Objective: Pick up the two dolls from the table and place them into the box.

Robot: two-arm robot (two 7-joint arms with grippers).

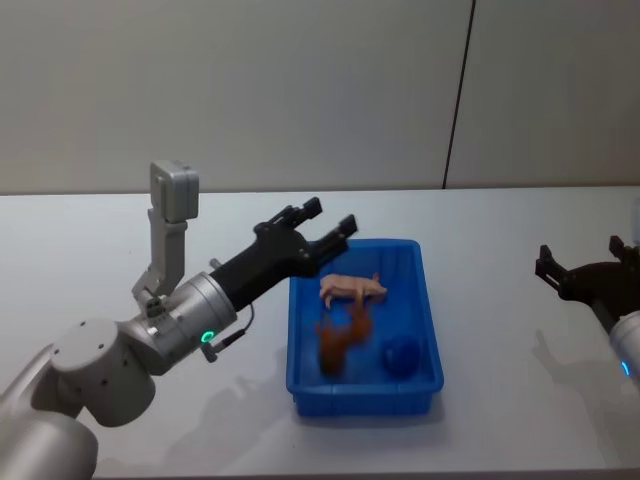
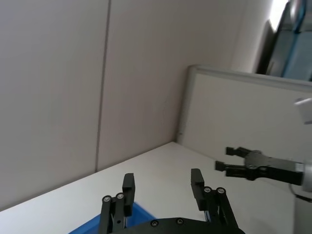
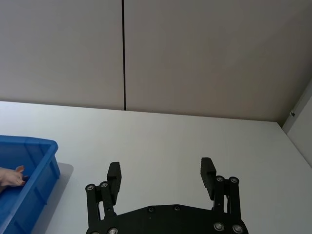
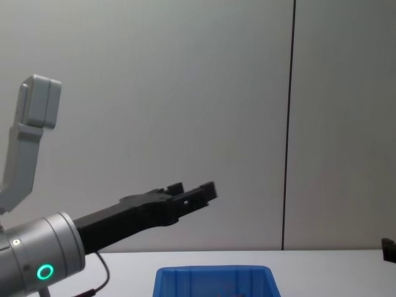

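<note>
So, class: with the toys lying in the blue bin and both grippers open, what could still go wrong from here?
1. The left gripper hangs open just over the box's far left corner; lowering or swinging while pulling back could clip the rim and shove the box across the table.
2. The pink pig and brown toy animal lie loose, so a knock could tip them out.

A grey panelled wall (image 1: 300,90) with a dark vertical seam (image 1: 458,95) stands behind.

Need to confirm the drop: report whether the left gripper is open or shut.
Open: the left gripper shows its fingers spread apart, empty, above the blue bin's far-left corner.
</note>
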